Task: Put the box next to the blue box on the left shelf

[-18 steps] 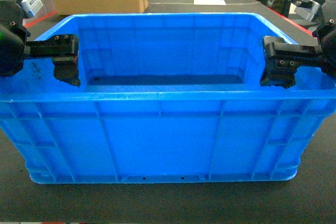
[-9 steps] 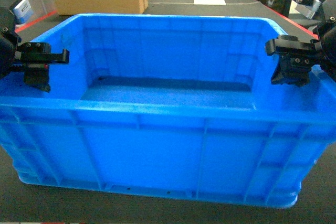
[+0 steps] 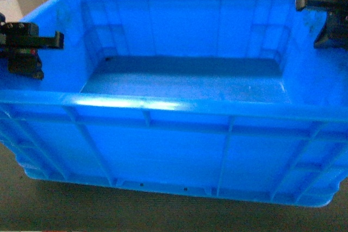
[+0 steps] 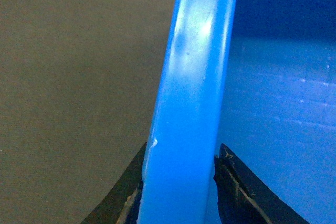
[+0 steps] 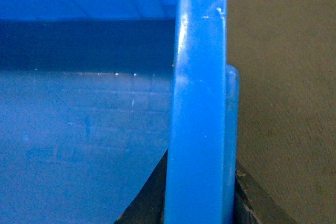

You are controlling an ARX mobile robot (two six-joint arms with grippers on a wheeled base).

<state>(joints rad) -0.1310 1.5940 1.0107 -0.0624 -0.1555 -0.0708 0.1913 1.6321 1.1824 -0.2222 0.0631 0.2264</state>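
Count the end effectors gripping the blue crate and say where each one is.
2. The left end effector clamps the box's left side rim; the right end effector clamps the right side rim, partly cut off by the frame. Both wrist views show fingers straddling the rim.

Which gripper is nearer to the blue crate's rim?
Neither: both grip it. The left gripper straddles the blue crate's left rim, fingers either side; the right gripper clamps the right rim likewise.
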